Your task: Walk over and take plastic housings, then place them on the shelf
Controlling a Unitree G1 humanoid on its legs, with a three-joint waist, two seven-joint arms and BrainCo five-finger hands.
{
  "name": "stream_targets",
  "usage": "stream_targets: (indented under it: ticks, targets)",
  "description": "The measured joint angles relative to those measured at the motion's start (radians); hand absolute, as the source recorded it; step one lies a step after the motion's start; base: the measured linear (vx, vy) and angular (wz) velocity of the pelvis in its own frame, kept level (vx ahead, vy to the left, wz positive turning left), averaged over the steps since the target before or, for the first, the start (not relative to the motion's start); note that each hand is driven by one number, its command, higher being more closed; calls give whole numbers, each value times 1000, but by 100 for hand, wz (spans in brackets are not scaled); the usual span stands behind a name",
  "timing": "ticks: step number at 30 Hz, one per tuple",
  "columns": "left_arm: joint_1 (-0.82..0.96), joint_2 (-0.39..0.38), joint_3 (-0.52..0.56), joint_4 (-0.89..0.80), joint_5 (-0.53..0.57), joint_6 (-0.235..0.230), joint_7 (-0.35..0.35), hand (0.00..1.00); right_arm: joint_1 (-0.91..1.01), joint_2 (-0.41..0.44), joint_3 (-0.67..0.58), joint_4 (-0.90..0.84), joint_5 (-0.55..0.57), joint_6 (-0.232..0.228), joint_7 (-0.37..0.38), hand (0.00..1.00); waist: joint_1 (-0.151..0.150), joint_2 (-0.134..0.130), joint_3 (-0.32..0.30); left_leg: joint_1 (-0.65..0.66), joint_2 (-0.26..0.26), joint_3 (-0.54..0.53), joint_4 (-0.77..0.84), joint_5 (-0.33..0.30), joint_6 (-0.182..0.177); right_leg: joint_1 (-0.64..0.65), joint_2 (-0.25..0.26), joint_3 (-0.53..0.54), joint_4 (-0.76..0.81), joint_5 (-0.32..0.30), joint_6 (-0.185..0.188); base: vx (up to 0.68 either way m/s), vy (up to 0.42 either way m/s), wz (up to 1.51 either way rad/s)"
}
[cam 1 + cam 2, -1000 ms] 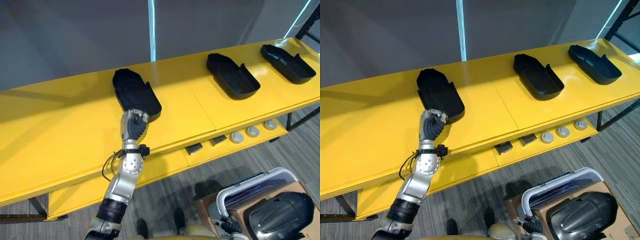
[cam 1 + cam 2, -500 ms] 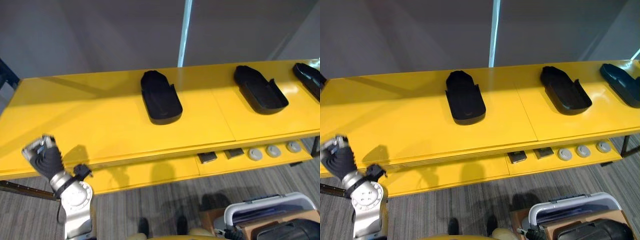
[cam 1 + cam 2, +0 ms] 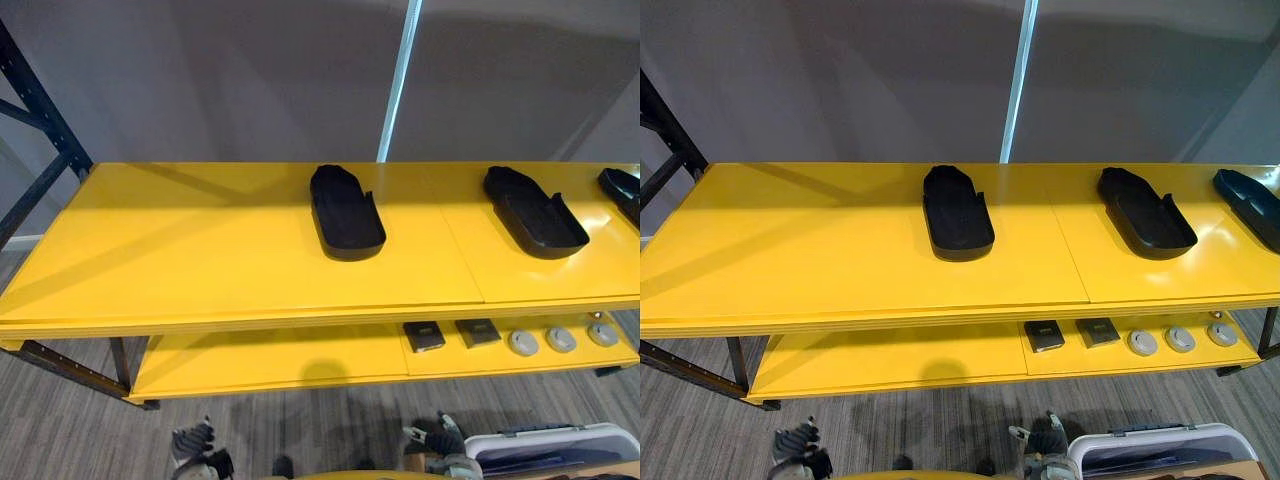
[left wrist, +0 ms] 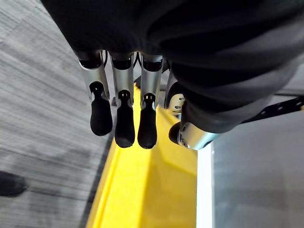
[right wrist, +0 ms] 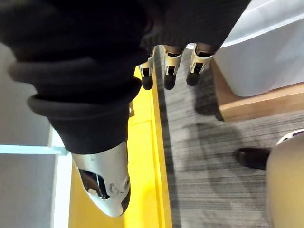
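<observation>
Left hand (image 3: 195,442): hanging, fingers (image 4: 124,127) straight and apart, empty. Yellow shelf (image 3: 180,250), well ahead of both hands' fingers: left housing (image 3: 346,212), middle housing (image 3: 535,212), right housing (image 3: 1250,208), open sides up, spaced apart. Right hand (image 3: 437,438): fingers straight, empty; white bin (image 3: 560,445) just beside them. Advice: probably turn to bin next, closing fingers across a housing's rim

Yellow shelf (image 3: 790,260): three black housings (image 3: 957,213) on top; blocks (image 3: 1044,335), discs (image 3: 1143,342) on lower tier.

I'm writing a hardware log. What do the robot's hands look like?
The left hand and right hand match: slim silver fingers ending in rounded dark tips, a silver thumb, and a dark ribbed cover over the back and wrist.
</observation>
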Motion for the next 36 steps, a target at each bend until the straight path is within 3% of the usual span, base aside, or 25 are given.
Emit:
stream_targets:
  ticks: [15, 19, 21, 24, 25, 30, 32, 33, 34, 35, 36]
  targets:
    - [-73, 38, -86, 83, 135, 4, -5, 0, -44, -15, -24, 34, 0, -1, 0, 0, -18, 25, 18, 36, 6, 55, 7, -16, 0, 1, 8, 46, 6, 1, -5, 20, -3, -11]
    - [-71, 38, -104, 83, 137, 8, -20, 0, -52, -18, -22, 27, -1, -1, -1, 0, -12, 26, 46, -5, 22, 66, 160, -110, -8, -14, 12, 99, 44, -16, -9, -27, 8, -28]
    - [-75, 35, -104, 82, 136, 7, -20, 0, -76, -32, -20, 28, -2, -1, -2, 0, -13, 31, 47, -72, 12, -43, 268, -147, -3, -62, 16, 143, 70, -18, -8, -12, -6, -62]
    - [-89, 32, -106, 80, 134, 7, -20, 0, -111, -58, -20, 27, -2, -3, -2, 0, -12, 47, 59, -87, 3, -178, 292, -190, -10, -115, 27, 211, 111, -15, 2, 24, 13, -74]
    - [-106, 33, -114, 81, 134, 7, -20, 0, -118, -66, -23, 27, -2, -4, -2, 0, -16, 52, 67, -81, 2, -169, 291, -207, 2, -128, 29, 232, 129, -17, 9, 17, 107, -61]
    - [-168, 52, -113, 79, 135, 0, -17, 0, -147, -50, -22, 25, -3, 0, -1, 0, -15, 25, 94, -85, -24, -28, 318, -239, 41, -196, 22, 383, 150, 16, 58, -50, 130, -89]
    - [-199, 70, -113, 78, 142, -1, -15, 0, -191, -52, -19, 21, -5, 4, -2, 0, -15, 7, 125, -122, -35, 69, 349, -256, 65, -251, 21, 480, 127, 70, 90, -157, 150, -144]
    - [-212, 79, -114, 77, 149, -1, -13, 0, -202, -52, -13, 12, -6, 7, -3, 0, -21, 2, 133, -145, -33, 113, 371, -266, 77, -274, 20, 487, 94, 125, 95, -226, 123, -156]
    - [-228, 85, -116, 76, 156, 0, -9, 0, -209, -54, 6, -17, -12, 6, -3, 0, -20, 10, 151, -176, 1, 196, 398, -274, 98, -282, 21, 404, 33, 207, 65, -189, 80, -135]
    - [-232, 88, -116, 76, 157, 0, -9, 0, -216, -54, 8, -18, -12, 6, -2, 0, -21, 10, 157, -174, 5, 218, 397, -272, 101, -294, 22, 316, 79, 172, 37, -181, 85, -141]
    - [-230, 89, -114, 74, 166, 0, -9, 0, -211, -57, 6, -14, -12, 8, -2, 0, -19, 18, 165, -149, 19, 272, 378, -266, 109, -307, 20, 150, 200, 64, -3, -84, 61, -99]
